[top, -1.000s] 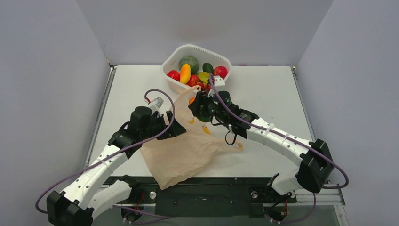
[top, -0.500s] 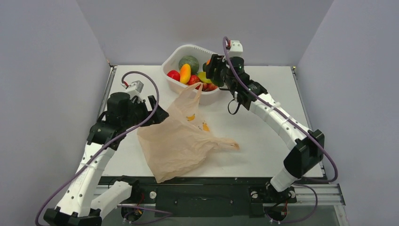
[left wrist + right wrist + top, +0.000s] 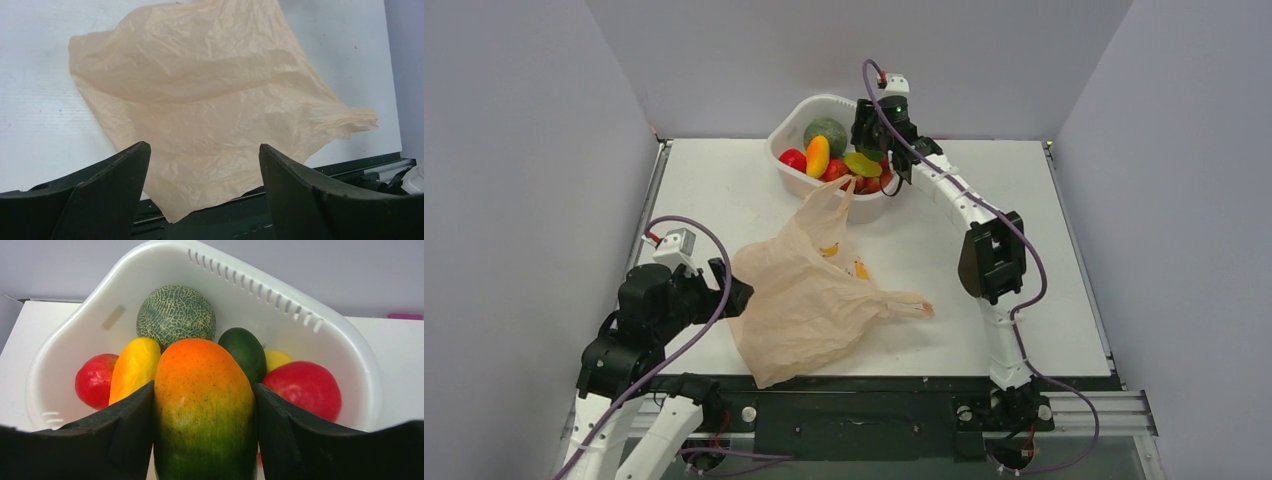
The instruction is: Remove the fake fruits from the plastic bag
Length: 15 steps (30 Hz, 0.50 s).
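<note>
The right gripper [image 3: 203, 390] pinches a mango [image 3: 202, 435] by its sides above the tub [image 3: 300, 315], at the far side of the table [image 3: 714, 190]. The step in hand appears to be the release. The arm should lower the mango onto the near fruit, clear of the melon [image 3: 175, 315], before the jaws spread, so it cannot roll over the rim. The left gripper [image 3: 203, 150] is spread and empty, just left of the bag [image 3: 809, 300], which lies slack near centre. The bag holds no more fruit. The mango's lower end is cut off, and it hides the tub floor behind it.
</note>
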Motion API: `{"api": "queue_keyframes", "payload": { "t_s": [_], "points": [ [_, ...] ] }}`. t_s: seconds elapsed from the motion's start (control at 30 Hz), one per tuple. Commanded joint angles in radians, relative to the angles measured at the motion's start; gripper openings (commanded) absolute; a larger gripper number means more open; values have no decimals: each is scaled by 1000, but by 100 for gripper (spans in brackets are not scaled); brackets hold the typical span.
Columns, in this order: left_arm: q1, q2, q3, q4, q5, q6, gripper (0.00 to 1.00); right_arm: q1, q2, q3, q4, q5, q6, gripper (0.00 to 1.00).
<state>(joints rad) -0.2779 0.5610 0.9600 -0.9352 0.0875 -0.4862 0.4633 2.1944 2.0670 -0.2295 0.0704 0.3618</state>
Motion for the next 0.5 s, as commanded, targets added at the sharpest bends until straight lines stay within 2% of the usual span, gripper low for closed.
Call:
{"api": "queue_keyframes", "payload": {
  "t_s": [0.0,0.1,0.27,0.37,0.47],
  "points": [
    [6,-54,-43,-13,-41,-25,78,1,89,150,37,-32,8,11],
    [6,-79,-64,-17,-46,-14,78,4,124,168,70,-25,30,14],
    [6,-85,-89,1,-49,-3,78,16,184,188,113,-14,37,29],
    [5,-71,-91,5,-43,7,78,33,215,225,117,-7,29,35],
    [6,-59,-97,6,-34,9,78,54,231,236,133,20,-5,51]
  ]
}}
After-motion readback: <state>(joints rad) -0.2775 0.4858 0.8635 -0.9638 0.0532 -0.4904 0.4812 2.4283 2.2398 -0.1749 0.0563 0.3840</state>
